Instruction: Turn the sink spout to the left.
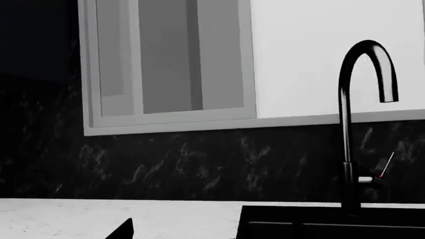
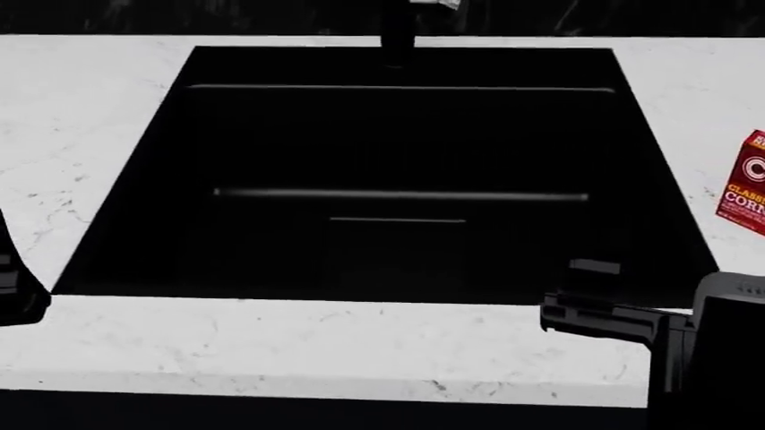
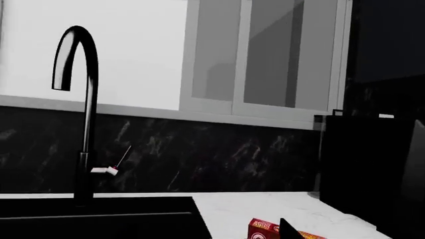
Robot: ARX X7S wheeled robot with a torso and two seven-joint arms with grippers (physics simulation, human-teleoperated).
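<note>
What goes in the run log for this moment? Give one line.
phase: pre-contact | sink spout: untouched | left hand: near counter edge | right hand: near basin corner

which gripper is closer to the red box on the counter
Right. The right gripper sits at the sink's near right edge, below the red box; the left gripper is across the basin at the far left.

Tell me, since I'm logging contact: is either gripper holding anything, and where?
Nothing is held. The right gripper hangs over the sink's near edge; the sink spout stands untouched.
</note>
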